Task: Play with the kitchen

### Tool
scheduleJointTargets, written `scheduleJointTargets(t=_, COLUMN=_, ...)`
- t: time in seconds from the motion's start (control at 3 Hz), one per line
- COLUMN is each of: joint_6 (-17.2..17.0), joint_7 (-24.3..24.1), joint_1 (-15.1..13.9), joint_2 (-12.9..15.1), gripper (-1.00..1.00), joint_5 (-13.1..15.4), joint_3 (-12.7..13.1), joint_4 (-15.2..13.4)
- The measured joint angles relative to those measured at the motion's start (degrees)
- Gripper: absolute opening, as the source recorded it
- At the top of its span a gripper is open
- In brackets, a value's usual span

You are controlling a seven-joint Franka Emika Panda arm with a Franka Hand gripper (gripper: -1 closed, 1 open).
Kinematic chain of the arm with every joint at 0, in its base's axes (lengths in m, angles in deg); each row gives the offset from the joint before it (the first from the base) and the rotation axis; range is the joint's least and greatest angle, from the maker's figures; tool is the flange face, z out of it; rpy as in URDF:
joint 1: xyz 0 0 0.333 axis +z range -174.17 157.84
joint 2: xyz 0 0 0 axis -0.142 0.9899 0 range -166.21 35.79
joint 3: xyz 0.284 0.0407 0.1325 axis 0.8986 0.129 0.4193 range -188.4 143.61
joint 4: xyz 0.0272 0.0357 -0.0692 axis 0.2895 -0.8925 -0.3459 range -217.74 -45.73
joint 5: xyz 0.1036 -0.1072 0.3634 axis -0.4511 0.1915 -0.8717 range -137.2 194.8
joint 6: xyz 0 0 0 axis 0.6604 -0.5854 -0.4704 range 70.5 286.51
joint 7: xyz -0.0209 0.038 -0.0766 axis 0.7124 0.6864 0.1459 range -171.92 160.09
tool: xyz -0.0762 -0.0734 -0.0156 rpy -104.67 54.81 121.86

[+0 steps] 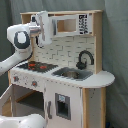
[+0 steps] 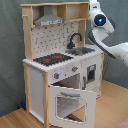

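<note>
The kitchen (image 1: 65,75) (image 2: 60,70) is seen in both exterior views as a tall, upright unit of white panels framed in pale wood, its long axis vertical, standing on a wooden floor (image 2: 112,107) before a grey curtain (image 1: 116,50). A brick-patterned white backsplash (image 1: 62,50) rises behind a rounded white counter. A flat black hob (image 2: 51,59) with red rings lies on the counter, beside a shallow metallic sink (image 1: 72,74) and a curved black faucet (image 2: 75,39). In the second exterior view a grey hood (image 2: 49,19) is set under the top shelf, and the windowed oven door (image 2: 70,101) hangs open, swung outward sideways on its left edge. In the first exterior view the hood is hidden by the glossy white robot arm (image 1: 22,40), and the oven is cut off at the lower left. The gripper (image 1: 44,27) is held up at the top shelf in the first exterior view; whether its fingers are parted or closed cannot be told. In the second exterior view it is cut off by the upper edge.
</note>
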Motion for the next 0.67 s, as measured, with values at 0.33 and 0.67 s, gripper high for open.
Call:
scheduleJointTargets(t=0.33, joint_6=0.4, joint_7=-2.7, joint_1=0.0, joint_2=0.0, gripper=-1.00, joint_5=0.0, joint_3=0.8, joint_4=0.0)
scheduleJointTargets(t=0.67, joint_6=0.5, joint_7=-2.8, joint_1=0.0, joint_2=0.0, gripper=1.00, joint_5=0.0, joint_3=0.9, joint_4=0.0)
